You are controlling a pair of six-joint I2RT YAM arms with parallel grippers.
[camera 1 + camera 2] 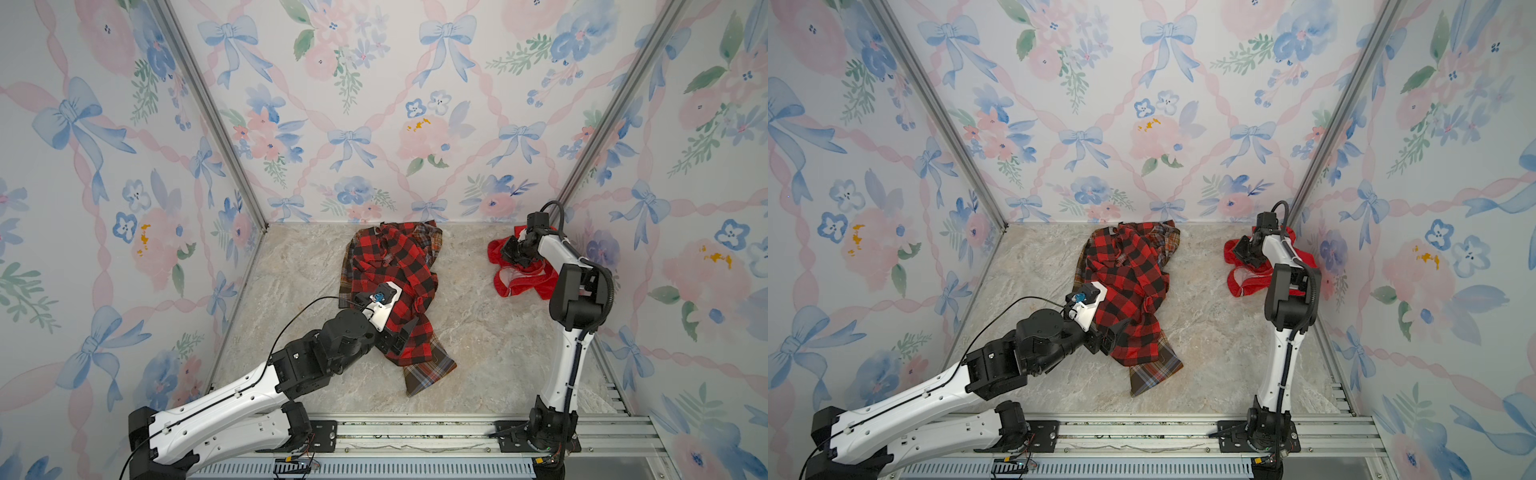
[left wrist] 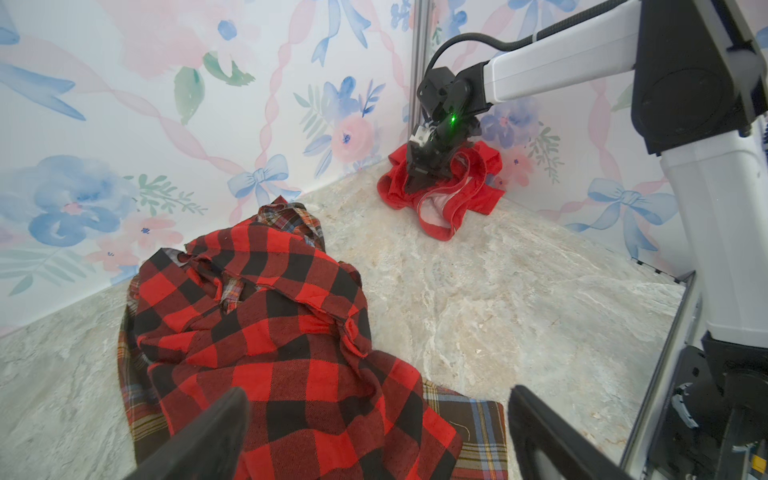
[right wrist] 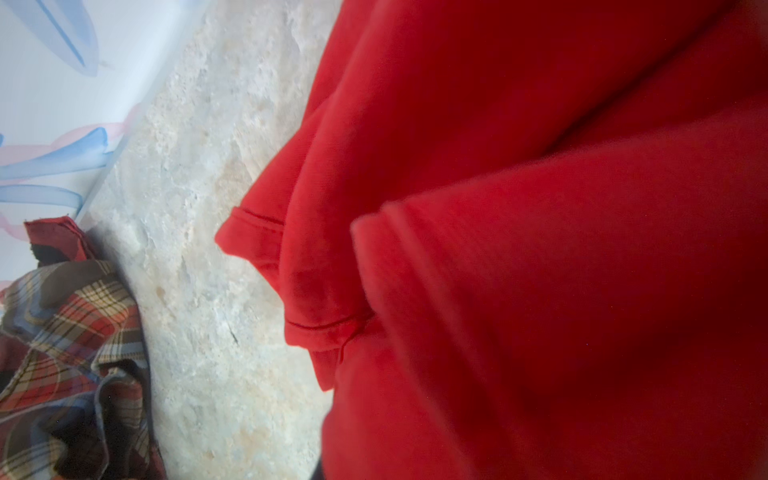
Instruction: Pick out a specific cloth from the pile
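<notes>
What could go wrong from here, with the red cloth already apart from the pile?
1. The right hand is shut in the bunched folds of the cloth, close to the wall; it may hold only a thin fold that slips on lifting.
2. The left hand hangs open over the pile; a drop or close could snag the check shirt.
3. Red fabric fills the right wrist view, so the grip is hard to verify.

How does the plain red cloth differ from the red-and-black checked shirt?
The red cloth is plain; the checked shirt has red and black squares. The red cloth is the smaller bundle; the checked shirt spreads wider. The red cloth lies near the right back corner; the checked shirt lies in the middle, over a plaid shirt. Both are crumpled on the table.
</notes>
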